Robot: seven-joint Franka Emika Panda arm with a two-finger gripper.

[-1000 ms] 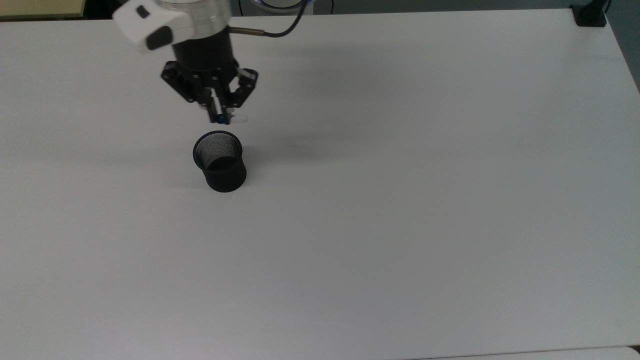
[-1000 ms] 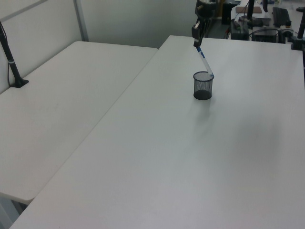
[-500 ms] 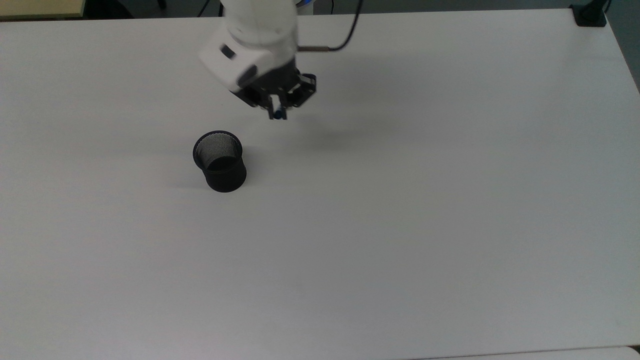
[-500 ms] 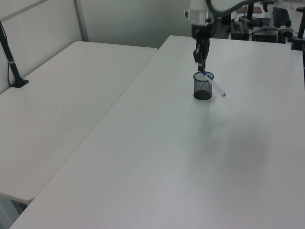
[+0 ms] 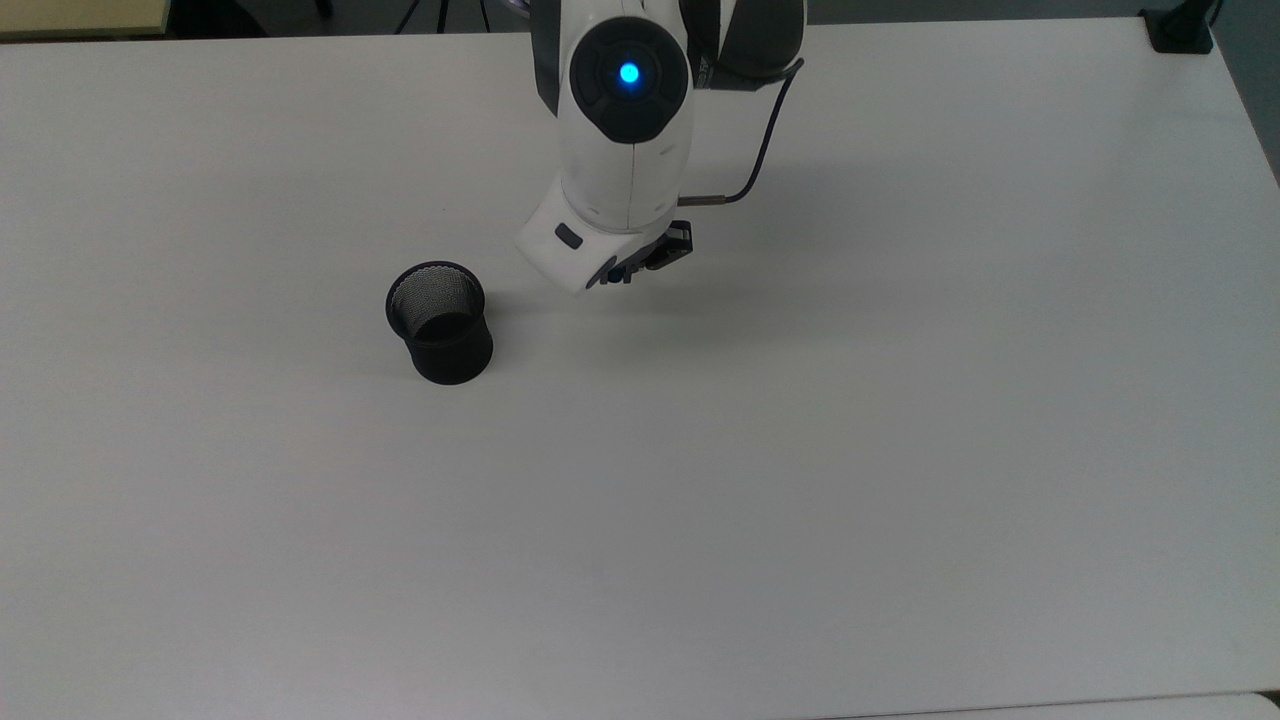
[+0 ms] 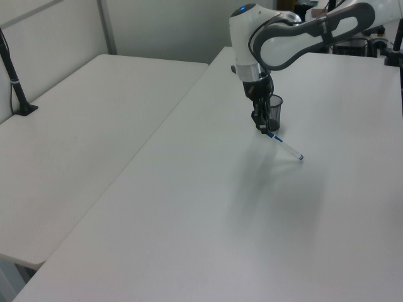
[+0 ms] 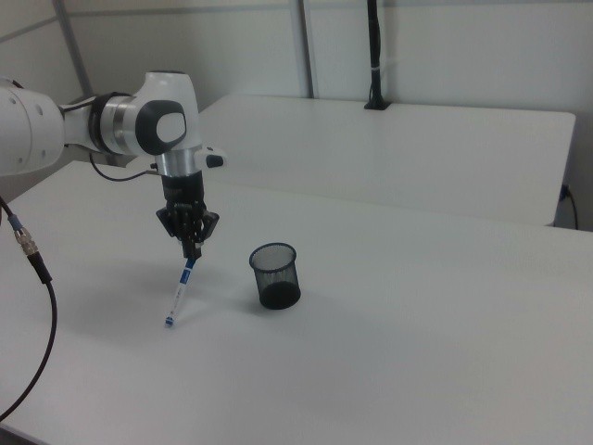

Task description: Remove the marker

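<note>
A slim white marker [image 7: 180,291] with blue ends hangs at a slant over a white table [image 7: 389,371], its lower blue tip at or just above the tabletop and its upper end pinched between the black fingers of a Franka Panda arm's gripper [image 7: 192,252]. In the right view the pen lies clear of the black mesh cup [image 7: 275,275], which stands upright on the table to the right view's right of the gripper, with open table between cup and pen.

In the left view the marker [image 6: 286,146] slopes down toward the left view's right from the gripper [image 6: 265,131], its far tip close to the white table [image 6: 189,207]; whether that tip touches the surface cannot be told. The black mesh cup [image 6: 273,112] sits just behind the gripper there, partly covered by the arm's wrist. The white arm [image 6: 277,38] reaches in from the left view's upper right, and a second white table [image 6: 75,132] adjoins on the left view's left.

From the top view the arm's white wrist housing [image 5: 625,150], carrying a lit blue light, covers most of the gripper [image 5: 640,268], whose black fingers peek out below it. The black mesh cup [image 5: 440,322] stands to the top view's left of it, mouth open and nothing inside. A black cable [image 5: 765,140] loops off the wrist.
</note>
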